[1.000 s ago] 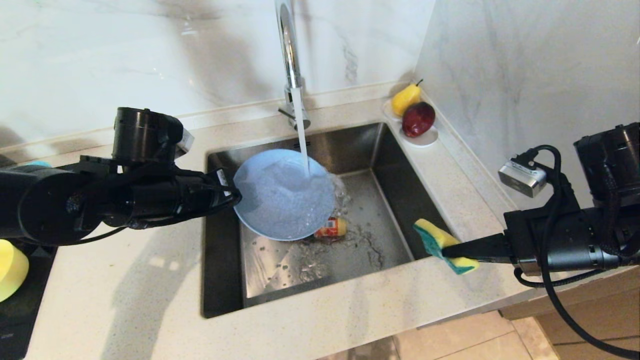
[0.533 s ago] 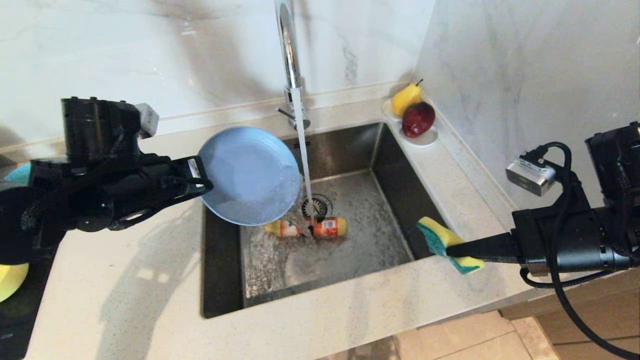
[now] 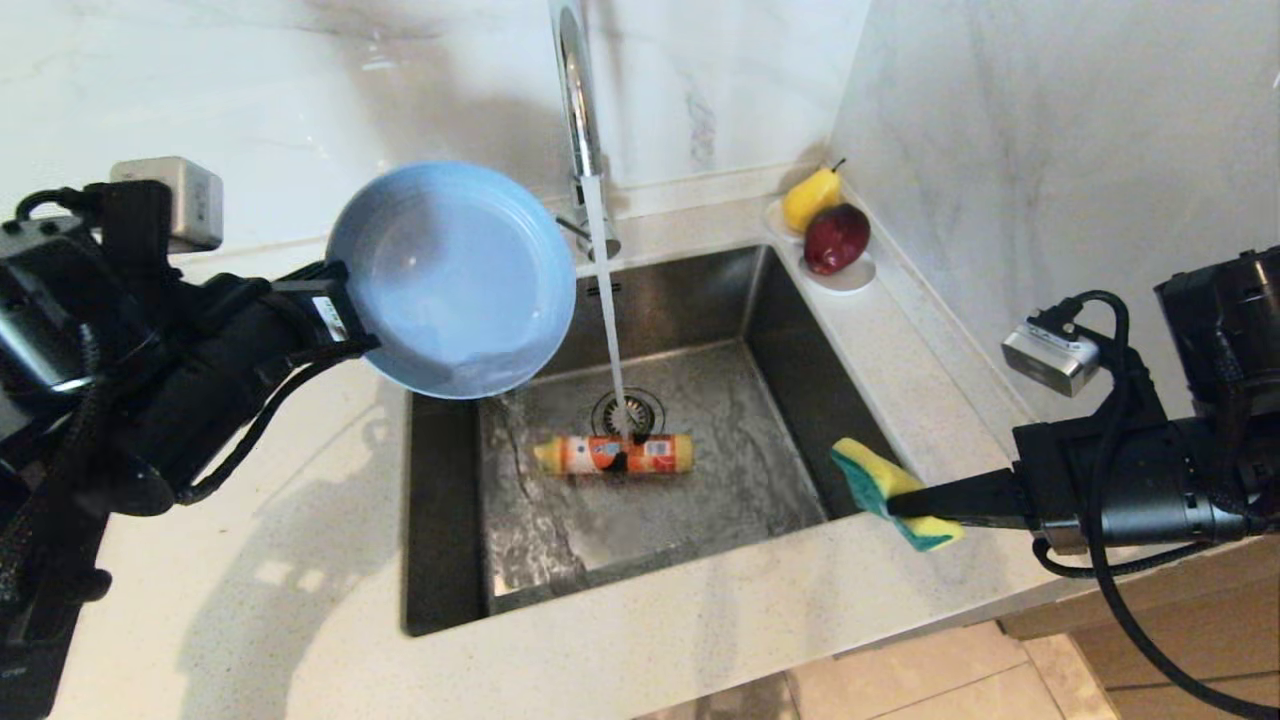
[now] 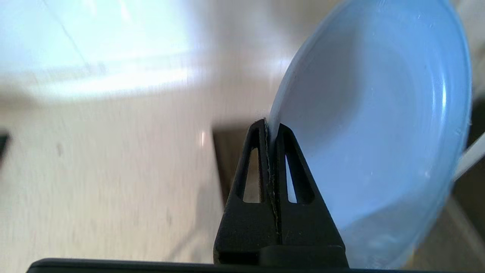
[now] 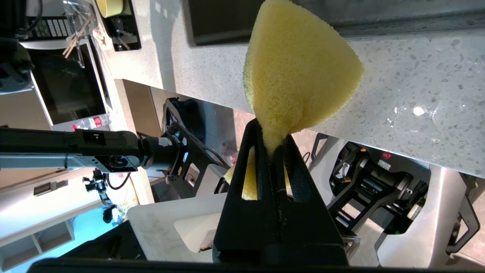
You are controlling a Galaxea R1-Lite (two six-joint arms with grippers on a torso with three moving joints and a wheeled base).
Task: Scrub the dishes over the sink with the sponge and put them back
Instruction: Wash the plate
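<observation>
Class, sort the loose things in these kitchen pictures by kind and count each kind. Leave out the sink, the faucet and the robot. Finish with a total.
Plates: 1, blue plate
Sponges: 1, sponge
Bottles: 1, orange bottle
Fruit: 2, yellow pear, red fruit
Small dishes: 1, white dish
Total: 6

One plate (image 3: 452, 280), one sponge (image 3: 885, 492), one detergent bottle (image 3: 613, 454), two fruits (image 3: 825, 220)
</observation>
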